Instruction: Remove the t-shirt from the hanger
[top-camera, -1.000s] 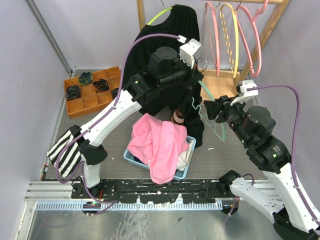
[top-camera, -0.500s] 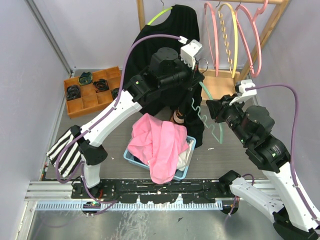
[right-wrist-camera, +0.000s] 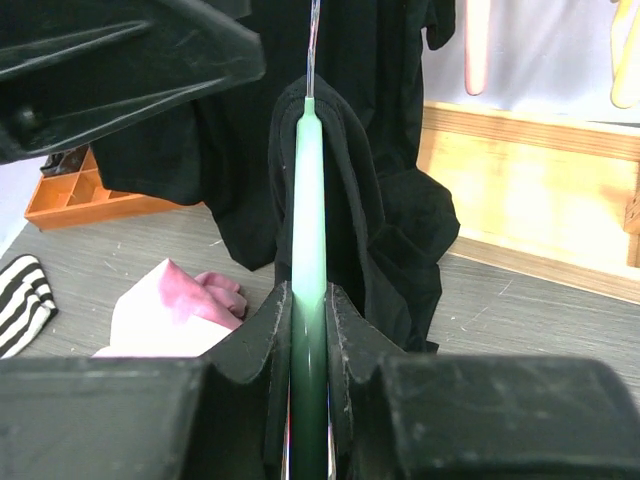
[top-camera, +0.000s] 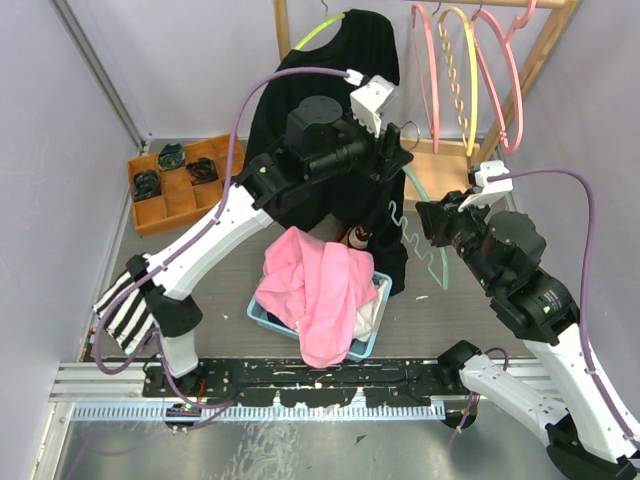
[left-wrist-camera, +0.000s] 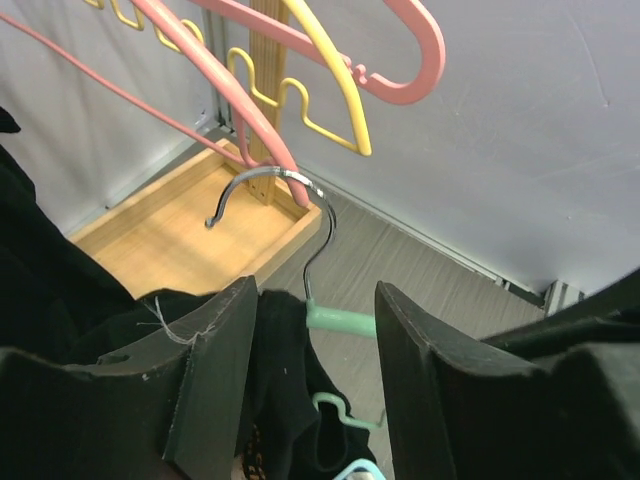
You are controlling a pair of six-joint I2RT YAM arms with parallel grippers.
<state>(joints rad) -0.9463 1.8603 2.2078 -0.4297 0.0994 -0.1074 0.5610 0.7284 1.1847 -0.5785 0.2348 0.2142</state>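
Mint-green hanger (right-wrist-camera: 307, 200) with metal hook (left-wrist-camera: 262, 178): the bar is clamped edge-on between the closed fingers of the right tool (right-wrist-camera: 308, 297), above the worktop (top-camera: 440, 310) and near the wooden rack (top-camera: 548, 45). Black t-shirt (right-wrist-camera: 385, 215): plain, limp and creased, it is draped over the hanger's far end just beyond the right tool, with folds hanging down both sides of the bar toward the worktop. Left tool (left-wrist-camera: 312, 300): the jaws are set apart and nothing is gripped, the hook and a fold of the shirt being seen in the gap just past the fingertips.
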